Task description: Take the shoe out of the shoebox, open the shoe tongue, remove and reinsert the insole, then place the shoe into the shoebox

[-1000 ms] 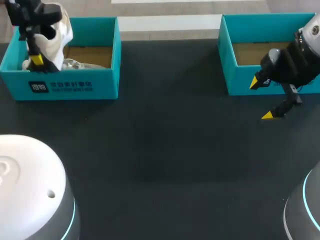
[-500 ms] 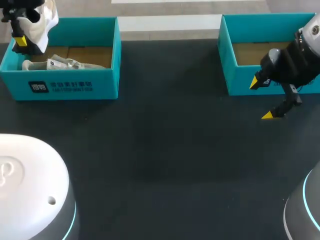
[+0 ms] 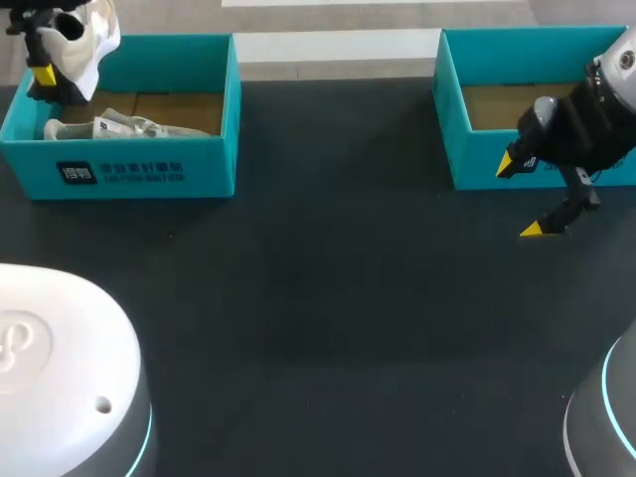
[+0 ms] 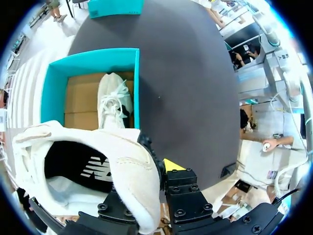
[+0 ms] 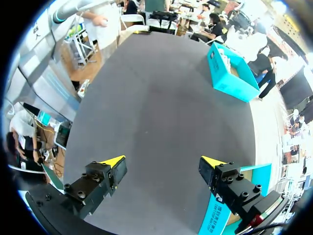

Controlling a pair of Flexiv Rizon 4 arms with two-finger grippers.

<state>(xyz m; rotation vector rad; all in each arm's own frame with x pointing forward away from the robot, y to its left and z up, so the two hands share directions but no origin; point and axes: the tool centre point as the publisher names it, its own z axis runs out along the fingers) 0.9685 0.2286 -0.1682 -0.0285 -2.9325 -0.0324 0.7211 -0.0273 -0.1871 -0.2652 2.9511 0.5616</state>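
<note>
A white shoe [image 3: 81, 38] hangs over the back left corner of the left teal shoebox [image 3: 149, 174], with my left gripper [image 3: 45, 72] shut on its collar. In the left wrist view the shoe [image 4: 98, 166] fills the space at the gripper [image 4: 146, 171]; only one yellow fingertip [image 4: 171, 165] shows beside it. A second white shoe [image 3: 119, 127] lies in that box, also visible as the shoe [image 4: 113, 100] below the held one. My right gripper [image 3: 520, 197] stands open and empty in front of the right teal shoebox [image 3: 477, 169]; the right wrist view confirms this gripper [image 5: 163, 162] holds nothing.
The black table [image 3: 328, 298] stretches between the two boxes. The right box shows only its brown cardboard floor [image 3: 502, 104]. Two round white arm bases sit at the near corners, the left base [image 3: 60, 368] being the larger in view.
My left gripper has moved the white shoe level over the left box toward its back left corner. The right arm has not moved.
</note>
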